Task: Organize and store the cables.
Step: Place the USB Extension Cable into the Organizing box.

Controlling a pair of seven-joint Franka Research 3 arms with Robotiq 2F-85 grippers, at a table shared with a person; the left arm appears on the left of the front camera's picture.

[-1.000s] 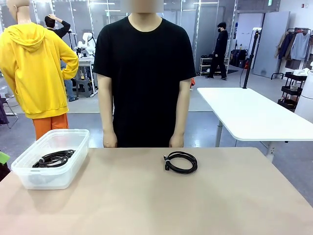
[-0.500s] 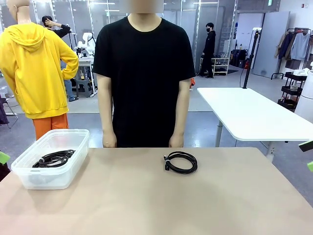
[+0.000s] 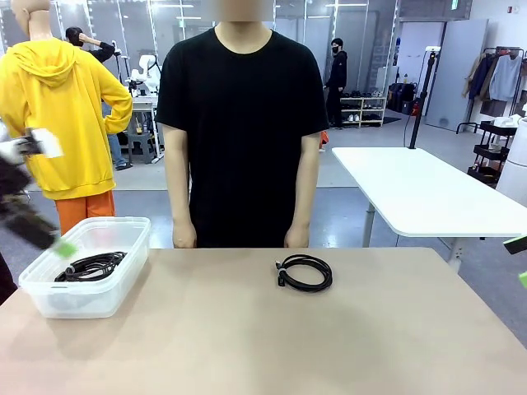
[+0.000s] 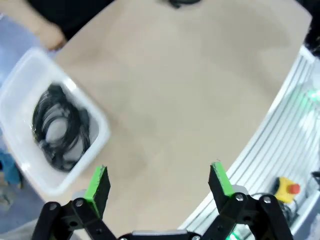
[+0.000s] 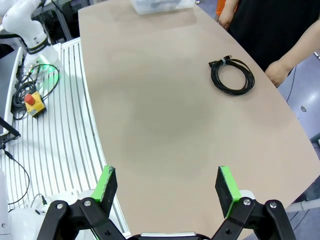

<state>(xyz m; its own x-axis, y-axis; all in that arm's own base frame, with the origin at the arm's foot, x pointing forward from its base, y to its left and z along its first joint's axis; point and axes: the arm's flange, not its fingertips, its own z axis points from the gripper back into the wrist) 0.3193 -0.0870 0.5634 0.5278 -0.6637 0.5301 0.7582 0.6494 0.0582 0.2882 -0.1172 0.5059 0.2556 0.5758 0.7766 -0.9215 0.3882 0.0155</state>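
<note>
Hanging high over the left end of the surface (image 3: 272, 337), the left gripper (image 4: 159, 181) has its jaws spread wide with nothing between them. Below and off to the left-hand pad in the left wrist view sits a clear plastic bin (image 4: 102, 131), and one coiled cable (image 4: 61, 127) already lies flat inside it, which I judge to be the storage spot the task means. In the front view that same bin (image 3: 123, 284) stands at the left of the surface with the stored coil (image 3: 90, 267) on its bottom, while the left arm shows as a blurred streak just above its rim, a green pad (image 3: 65, 247) the one clear part.

Toward the middle, a second coiled cable (image 3: 304, 272) lies loose on the surface, just in front of the person's hands (image 3: 297, 238), well apart from either pair of jaws; it looks left there for the robot to fetch.

At the right, the right gripper (image 5: 163, 185) also has its jaws spread and empty, looking down from well above, with the loose coil (image 5: 232, 75) far ahead of the right-hand pad.

Motion blur softens the left wrist view, so the plug ends in the bin cannot be made out. The far edge of the bin is cut off in the right wrist view.
</note>
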